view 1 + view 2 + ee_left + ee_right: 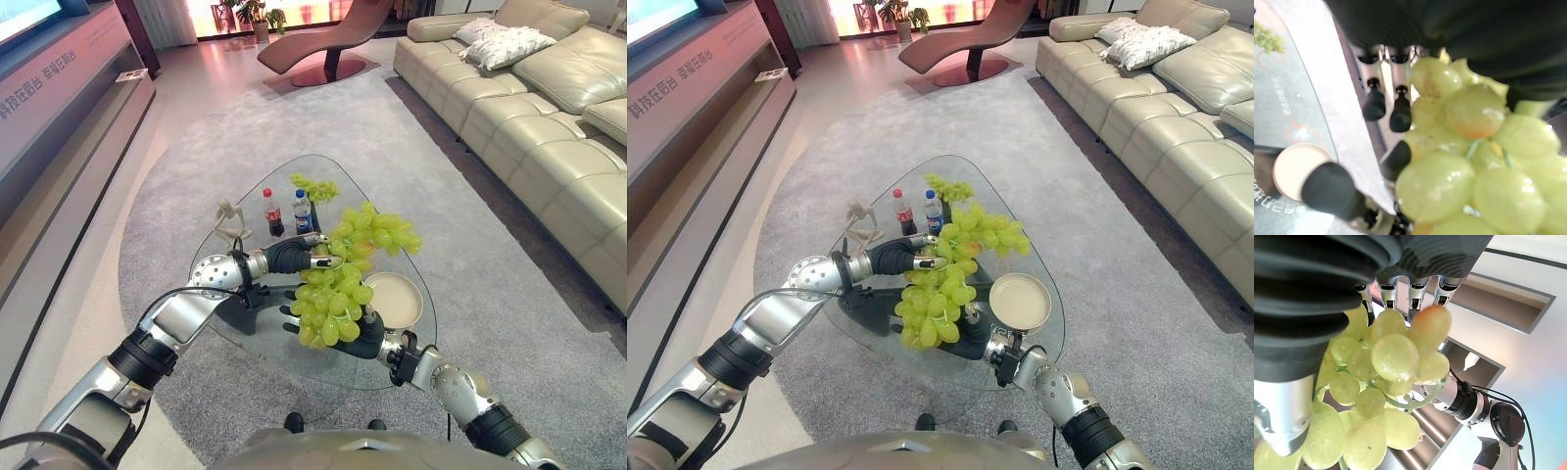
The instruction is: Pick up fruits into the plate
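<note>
Glossy, smooth-skinned green grapes (333, 294); clear, reflective glass coffee table (294, 176); matt cream plate (394, 299); soft, short-piled grey carpet (176, 176); smooth beige leather sofa (549, 98) at two o'clock; clear plastic bottles (288, 211).

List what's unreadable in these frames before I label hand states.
- Right hand fingers: eye views, buried under the grape bunch.
- Left hand contact with the grape stem: hidden by grapes.
- Small figurine: too small to identify.
- Plate near edge: covered by the right wrist.
</note>
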